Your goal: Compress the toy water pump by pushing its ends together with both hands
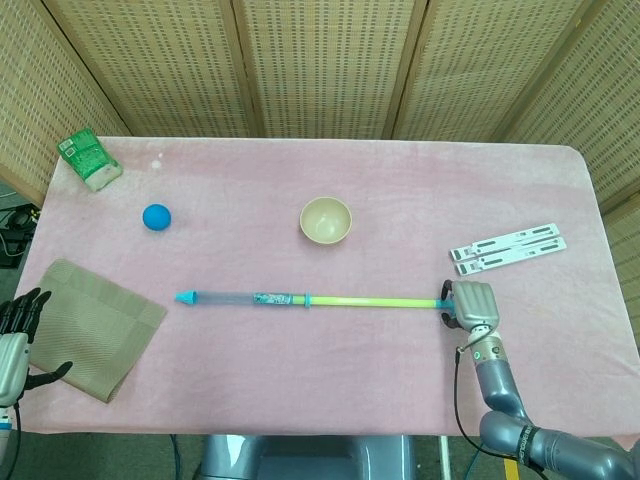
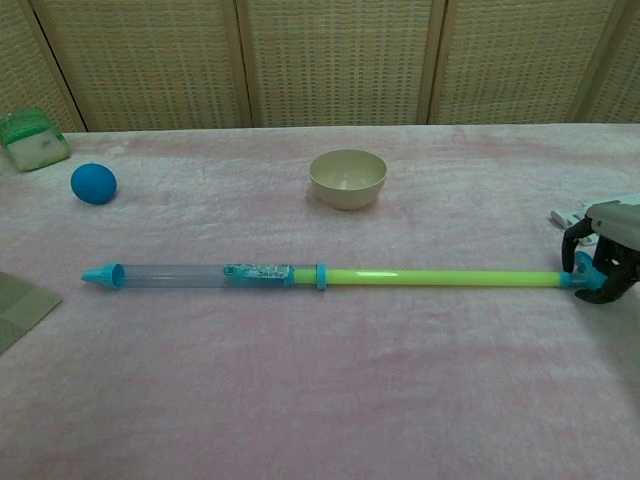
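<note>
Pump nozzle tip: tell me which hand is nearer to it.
Left, though neither is close. The left hand is at the table's left edge, over the cloth, apart from the nozzle tip. The right hand is at the pump's opposite end, on the handle.

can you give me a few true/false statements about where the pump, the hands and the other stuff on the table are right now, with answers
1. The right hand has its fingers curled around the handle end of the toy water pump. True.
2. The left hand is holding the pump's nozzle end. False: it sits at the table's left edge by the folded cloth, well apart from the nozzle.
3. The pump's green rod is fully pushed into the clear barrel. False: a long stretch of rod shows outside the barrel.
4. The bowl stands on the far side of the pump, not touching it. True.
5. The blue ball lies inside the bowl. False: it lies on the table, left of the bowl.
</note>
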### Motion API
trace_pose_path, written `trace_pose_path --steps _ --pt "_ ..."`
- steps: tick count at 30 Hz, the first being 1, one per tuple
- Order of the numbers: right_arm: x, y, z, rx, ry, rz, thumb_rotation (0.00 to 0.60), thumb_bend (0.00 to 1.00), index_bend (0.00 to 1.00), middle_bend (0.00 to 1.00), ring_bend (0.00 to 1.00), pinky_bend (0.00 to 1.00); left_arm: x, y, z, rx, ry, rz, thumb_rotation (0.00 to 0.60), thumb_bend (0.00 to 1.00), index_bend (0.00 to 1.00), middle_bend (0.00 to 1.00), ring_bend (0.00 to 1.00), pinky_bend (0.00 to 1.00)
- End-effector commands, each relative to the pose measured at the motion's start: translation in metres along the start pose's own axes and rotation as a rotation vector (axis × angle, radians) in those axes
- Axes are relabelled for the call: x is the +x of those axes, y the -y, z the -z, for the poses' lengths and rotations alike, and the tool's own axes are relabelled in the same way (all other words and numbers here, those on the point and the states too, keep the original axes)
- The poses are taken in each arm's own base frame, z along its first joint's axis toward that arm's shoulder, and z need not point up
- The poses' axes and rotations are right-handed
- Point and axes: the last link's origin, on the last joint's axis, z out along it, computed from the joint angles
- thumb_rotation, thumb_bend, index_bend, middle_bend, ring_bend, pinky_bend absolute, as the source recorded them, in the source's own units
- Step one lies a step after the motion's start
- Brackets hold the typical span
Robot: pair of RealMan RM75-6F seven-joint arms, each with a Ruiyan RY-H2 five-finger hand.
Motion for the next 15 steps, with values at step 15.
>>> trace_pose_path --steps 15 --pt "-0.012 0.000 -0.012 -0.016 -0.020 -0.005 0.600 0.57 0.76 1.00 1.00 0.64 -0.005 0.002 -0.004 0.012 0.021 -0.007 0.600 0.00 0.00 0.00 0.00 0.00"
